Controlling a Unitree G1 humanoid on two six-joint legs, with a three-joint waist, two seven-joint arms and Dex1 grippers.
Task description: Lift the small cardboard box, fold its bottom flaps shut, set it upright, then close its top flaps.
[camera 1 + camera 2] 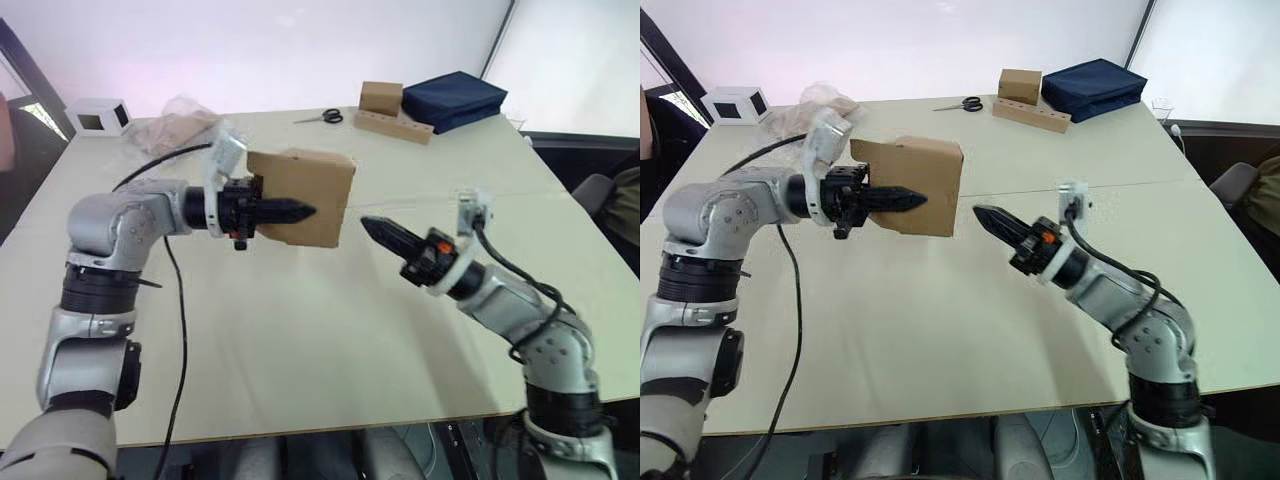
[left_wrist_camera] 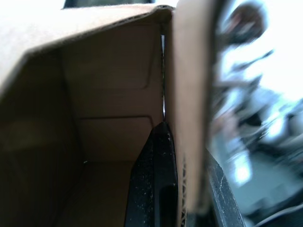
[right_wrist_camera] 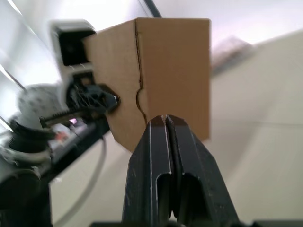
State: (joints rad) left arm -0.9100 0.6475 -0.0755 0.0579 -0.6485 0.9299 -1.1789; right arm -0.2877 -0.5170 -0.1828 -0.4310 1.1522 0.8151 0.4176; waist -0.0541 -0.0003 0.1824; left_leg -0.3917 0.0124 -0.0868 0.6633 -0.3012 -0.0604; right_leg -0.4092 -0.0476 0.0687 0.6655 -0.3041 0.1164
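Nearest, the right tool (image 1: pixel 375 228) hung above the pale worktop (image 1: pixel 300 340) with its two black fingers pressed together on nothing, its tip aimed at the small cardboard box (image 1: pixel 305 196) and stopping just short of it. In the right wrist view those fingers (image 3: pixel 165 142) met along a thin seam, with a corner edge of the box directly beyond them.

Just past it, the left tool (image 1: pixel 290 211) held the box clear of the worktop, tilted slightly. One black finger lay along the outside of the near wall; in the left wrist view the other finger (image 2: pixel 154 179) sat inside the box, pinching that wall, so the tool was clenched on the cardboard. The box's end toward the left arm was open, and the brown interior showed there. Whether its flaps at the other end were folded could not be told.

Farther back, well apart from the box, a crumpled clear bag (image 1: pixel 180 120) and a white cube with a dark window (image 1: pixel 98 116) lay on the left. Scissors (image 1: pixel 322 117), a brown cube on a hole-dotted cardboard slab (image 1: pixel 392 112) and a dark blue bag (image 1: pixel 455 98) sat along the back edge, from the middle to the right.
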